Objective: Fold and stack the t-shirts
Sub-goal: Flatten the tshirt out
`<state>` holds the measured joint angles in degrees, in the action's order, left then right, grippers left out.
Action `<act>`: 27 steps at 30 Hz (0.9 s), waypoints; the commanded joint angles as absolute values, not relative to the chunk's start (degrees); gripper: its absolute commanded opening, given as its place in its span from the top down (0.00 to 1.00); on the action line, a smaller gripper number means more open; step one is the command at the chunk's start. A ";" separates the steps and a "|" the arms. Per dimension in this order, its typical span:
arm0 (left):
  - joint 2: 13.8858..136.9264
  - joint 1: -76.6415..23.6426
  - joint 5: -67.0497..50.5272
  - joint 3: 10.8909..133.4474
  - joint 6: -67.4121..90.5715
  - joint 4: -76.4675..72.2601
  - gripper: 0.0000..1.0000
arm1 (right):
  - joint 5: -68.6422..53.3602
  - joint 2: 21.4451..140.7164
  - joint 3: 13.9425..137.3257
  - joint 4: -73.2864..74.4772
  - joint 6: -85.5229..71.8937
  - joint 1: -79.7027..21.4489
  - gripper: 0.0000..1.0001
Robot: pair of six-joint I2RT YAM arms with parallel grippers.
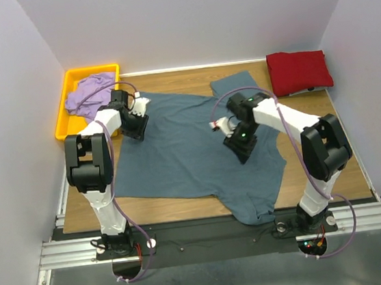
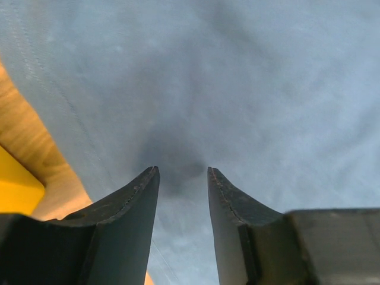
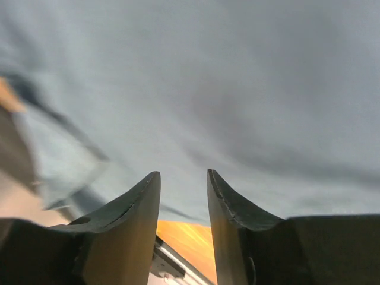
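Observation:
A slate blue-grey t-shirt [image 1: 184, 146] lies spread out over the middle of the wooden table, one part hanging over the near edge. A dark red t-shirt [image 1: 298, 70] sits folded at the back right. In the yellow tray lies a crumpled pale lavender t-shirt [image 1: 88, 92]. My left gripper [image 1: 136, 127] hovers over the blue-grey shirt's left upper part, close to its edge; its jaws stand apart with only cloth [image 2: 237, 89] below the left gripper [image 2: 183, 171]. My right gripper [image 1: 240, 147] is over the shirt's right half, open and empty, the right gripper [image 3: 183, 175] facing blue-grey cloth [image 3: 225, 89].
The yellow tray [image 1: 64, 122] stands at the back left corner. White walls close in the table on three sides. Bare wood [image 1: 347, 159] shows to the right of the shirt, and a metal rail [image 1: 208, 233] runs along the near edge.

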<state>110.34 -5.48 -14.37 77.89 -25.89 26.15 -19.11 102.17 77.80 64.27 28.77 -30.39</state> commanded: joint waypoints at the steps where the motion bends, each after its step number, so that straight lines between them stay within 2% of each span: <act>1: 101.52 -5.89 -18.63 76.65 -27.86 29.79 0.49 | -13.54 102.22 73.92 62.59 29.27 -26.81 0.58; 6: 96.95 -5.89 -17.05 68.30 -29.09 28.57 0.49 | -12.39 105.64 69.35 59.33 29.09 -26.89 0.61; 15: 90.37 -5.89 -13.72 51.80 -33.57 26.98 0.50 | -5.72 105.56 59.96 59.32 33.04 -26.81 0.61; 21: 85.79 -5.89 -12.74 43.78 -35.07 28.12 0.51 | -5.80 102.84 58.62 60.38 35.33 -26.89 0.52; 22: 85.52 -5.89 -12.83 43.33 -35.50 29.00 0.51 | -6.15 101.87 60.36 60.90 35.33 -26.89 0.51; 25: 83.85 -5.80 -14.14 44.29 -36.47 31.01 0.50 | -7.90 99.41 67.28 61.43 34.55 -25.59 0.39; 27: 81.93 -5.80 -16.07 48.76 -36.91 32.07 0.47 | -10.27 99.23 72.40 61.35 33.75 -23.39 0.34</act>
